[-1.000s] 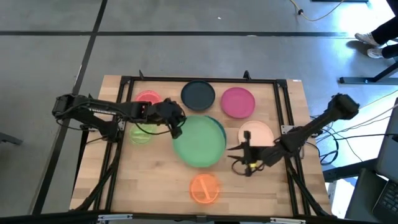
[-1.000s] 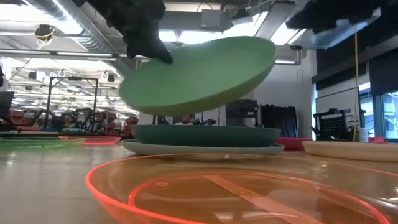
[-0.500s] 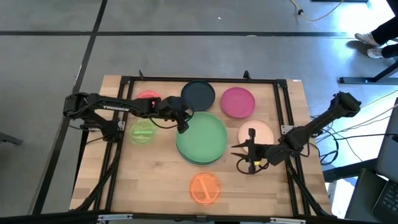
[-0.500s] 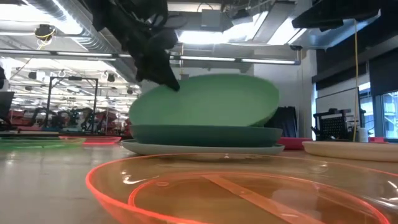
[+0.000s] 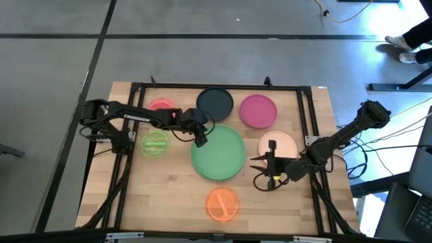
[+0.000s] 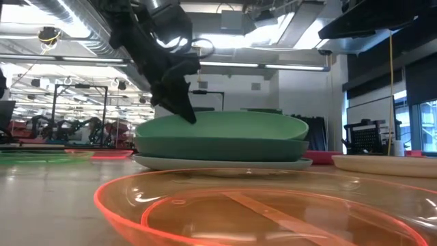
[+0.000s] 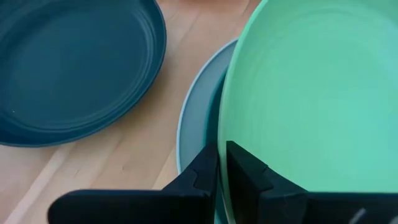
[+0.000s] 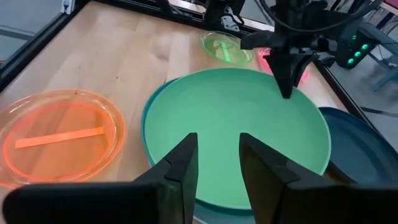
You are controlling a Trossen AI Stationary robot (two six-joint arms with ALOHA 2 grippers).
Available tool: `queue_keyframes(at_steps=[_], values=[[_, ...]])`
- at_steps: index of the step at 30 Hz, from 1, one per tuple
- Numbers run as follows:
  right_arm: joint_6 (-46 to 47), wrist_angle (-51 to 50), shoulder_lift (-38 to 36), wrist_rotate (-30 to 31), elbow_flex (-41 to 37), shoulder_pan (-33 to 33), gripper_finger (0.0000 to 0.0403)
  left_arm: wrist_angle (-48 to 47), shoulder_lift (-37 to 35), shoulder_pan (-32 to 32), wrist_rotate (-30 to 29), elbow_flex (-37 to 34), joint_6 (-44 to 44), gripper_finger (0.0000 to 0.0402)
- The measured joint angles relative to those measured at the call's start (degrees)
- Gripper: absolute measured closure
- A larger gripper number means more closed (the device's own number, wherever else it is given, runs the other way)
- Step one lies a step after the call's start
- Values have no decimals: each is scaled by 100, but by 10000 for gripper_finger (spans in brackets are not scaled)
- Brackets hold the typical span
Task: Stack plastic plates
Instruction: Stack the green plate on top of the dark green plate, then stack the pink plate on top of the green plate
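Low view: light green plate [image 6: 225, 127] tilted, face-up.

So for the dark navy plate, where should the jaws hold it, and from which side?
Probably at the rim. The dark navy plate lies flat and shallow, so only its raised edge offers a pinch. Its side nearest the magenta plate looks free, while the green stack and the left gripper crowd the other side.
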Motion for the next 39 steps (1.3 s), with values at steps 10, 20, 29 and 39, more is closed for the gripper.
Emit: queue_keyframes(at_steps=[10, 20, 29, 39], values=[[1, -34, 0, 24, 0, 0, 295, 113, 64, -4, -252, 0, -7, 374], [0, -34, 0, 24, 0, 0, 295, 55, -40, -25, -269, -2, 133, 284], [1, -25, 0, 33, 2, 0, 295, 751, -754, -917, -806, -211, 586, 267], [27, -98, 0, 86, 7, -760, 295, 3841, -924, -2521, -1077, -1869, 765, 286]])
